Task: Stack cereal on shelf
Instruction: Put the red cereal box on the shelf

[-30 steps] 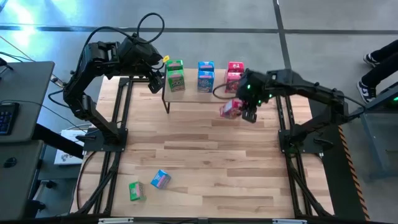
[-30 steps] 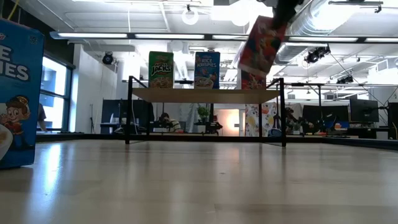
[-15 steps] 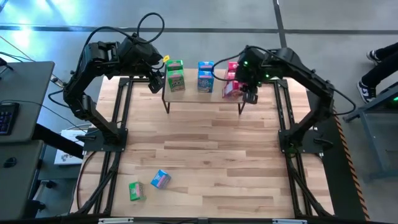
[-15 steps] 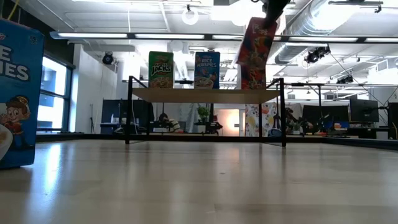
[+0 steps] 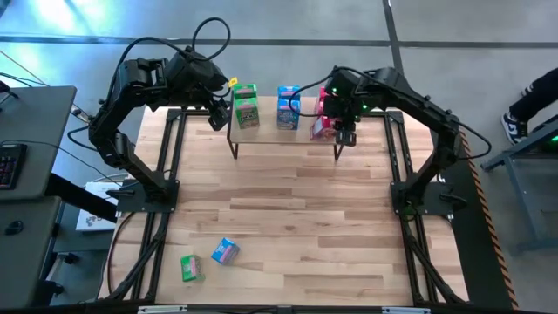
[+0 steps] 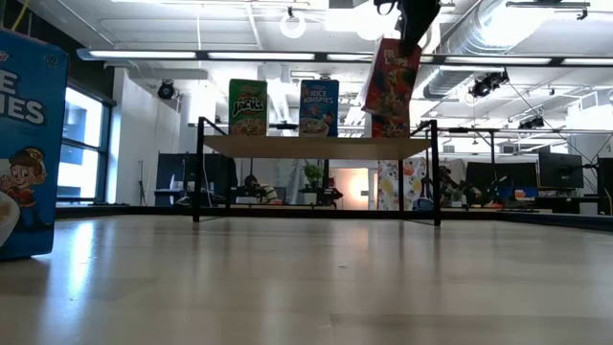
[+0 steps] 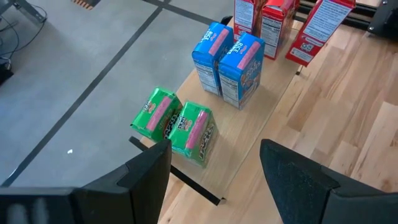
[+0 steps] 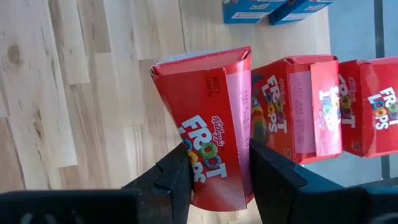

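The high view looked straight down from well above on the whole worktop (image 5: 279, 209), with the shelf (image 5: 270, 131) near its far edge and both arm bases at its sides.

The low view sat at worktop height near the near edge, facing level across the boards toward the shelf (image 6: 316, 146) and the room behind; a blue box (image 6: 29, 144) stood close to its lens.

The left wrist view looked obliquely down onto the shelf (image 7: 249, 130) from nearby.

The right wrist view looked down at close range onto a red box (image 8: 208, 124) over the shelf's end.

All four shared the shelf.
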### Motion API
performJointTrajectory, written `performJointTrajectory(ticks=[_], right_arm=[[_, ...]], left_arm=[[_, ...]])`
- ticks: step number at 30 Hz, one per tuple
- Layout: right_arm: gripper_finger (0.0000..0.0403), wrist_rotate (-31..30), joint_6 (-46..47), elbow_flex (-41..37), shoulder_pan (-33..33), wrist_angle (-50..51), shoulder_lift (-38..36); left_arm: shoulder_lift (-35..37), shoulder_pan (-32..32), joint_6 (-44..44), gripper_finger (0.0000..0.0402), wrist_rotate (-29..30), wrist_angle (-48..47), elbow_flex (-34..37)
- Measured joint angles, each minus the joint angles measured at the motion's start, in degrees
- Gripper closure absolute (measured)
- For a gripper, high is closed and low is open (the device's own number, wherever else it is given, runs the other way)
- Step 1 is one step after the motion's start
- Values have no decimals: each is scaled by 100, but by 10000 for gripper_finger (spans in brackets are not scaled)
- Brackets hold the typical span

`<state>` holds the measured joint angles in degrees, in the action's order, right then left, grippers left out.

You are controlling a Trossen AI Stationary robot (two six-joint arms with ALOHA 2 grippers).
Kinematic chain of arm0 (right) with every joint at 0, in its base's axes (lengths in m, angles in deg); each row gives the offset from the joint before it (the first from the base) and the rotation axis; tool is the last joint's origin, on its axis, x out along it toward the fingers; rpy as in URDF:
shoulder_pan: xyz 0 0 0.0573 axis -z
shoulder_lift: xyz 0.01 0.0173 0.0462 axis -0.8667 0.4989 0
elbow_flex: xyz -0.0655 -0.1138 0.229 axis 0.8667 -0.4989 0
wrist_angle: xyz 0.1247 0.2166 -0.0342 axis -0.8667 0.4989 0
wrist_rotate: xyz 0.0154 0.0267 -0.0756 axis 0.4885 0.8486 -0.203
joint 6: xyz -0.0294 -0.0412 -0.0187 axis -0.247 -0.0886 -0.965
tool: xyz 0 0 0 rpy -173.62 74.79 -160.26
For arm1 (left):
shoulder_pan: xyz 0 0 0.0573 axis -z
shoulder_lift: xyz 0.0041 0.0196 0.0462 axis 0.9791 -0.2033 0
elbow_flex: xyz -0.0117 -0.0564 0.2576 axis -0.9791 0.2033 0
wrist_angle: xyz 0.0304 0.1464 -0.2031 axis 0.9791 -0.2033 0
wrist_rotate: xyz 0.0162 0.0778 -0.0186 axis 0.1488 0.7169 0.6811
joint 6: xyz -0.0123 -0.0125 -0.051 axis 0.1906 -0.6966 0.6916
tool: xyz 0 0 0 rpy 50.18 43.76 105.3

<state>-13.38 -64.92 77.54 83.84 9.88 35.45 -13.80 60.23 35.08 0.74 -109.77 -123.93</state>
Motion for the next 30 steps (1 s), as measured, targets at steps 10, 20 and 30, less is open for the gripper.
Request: performJointTrajectory(ticks=[10, 20, 30], right_arm=[[273, -4, -52, -4, 130, -2, 4], [273, -42, 48, -7, 138, -2, 4], [273, -193, 52, -9, 138, -2, 2]], left_arm=[[0, 0, -2, 165, 0, 22, 0], [0, 0, -2, 165, 0, 20, 2], [0, 0, -2, 165, 0, 17, 2]])
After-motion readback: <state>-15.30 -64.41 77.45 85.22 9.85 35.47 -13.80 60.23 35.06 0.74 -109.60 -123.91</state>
